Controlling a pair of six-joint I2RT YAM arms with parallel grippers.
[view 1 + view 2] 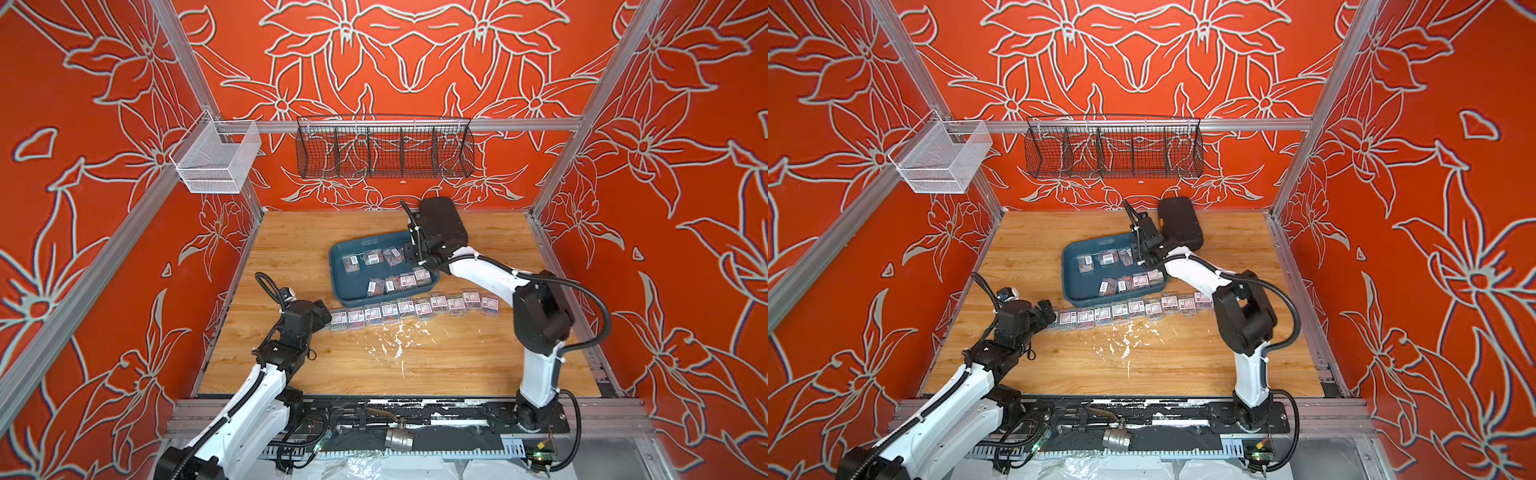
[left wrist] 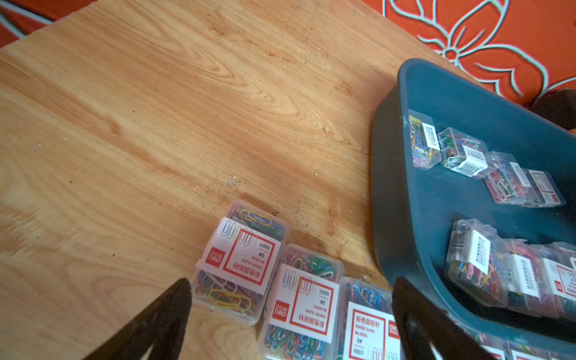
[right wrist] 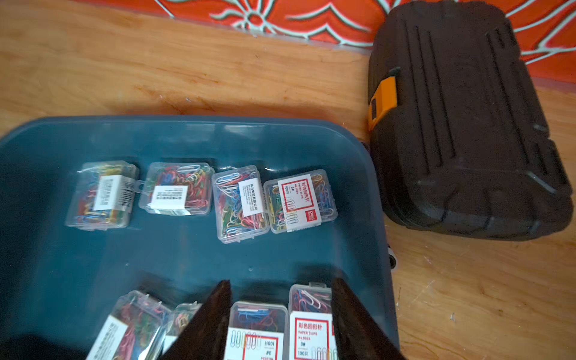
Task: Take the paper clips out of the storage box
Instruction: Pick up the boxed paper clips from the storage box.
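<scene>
Our right end effector (image 3: 279,282) hovers above the storage box (image 3: 187,127), jaws over two boxes of paper clips (image 3: 311,324) at the right end of the near row. We cannot tell whether they have clenched yet. We want one box squared between the jaws, not two, then a straight lift over the low wall. Our left end effector (image 2: 291,280) hangs released above the row laid out on the counter (image 1: 374,365).

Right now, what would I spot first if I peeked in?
The orange walls with big white flowers all around. Then a long row of clip boxes on the table, beside the blue tray. The right claw hovers over two more inside the tray.
</scene>
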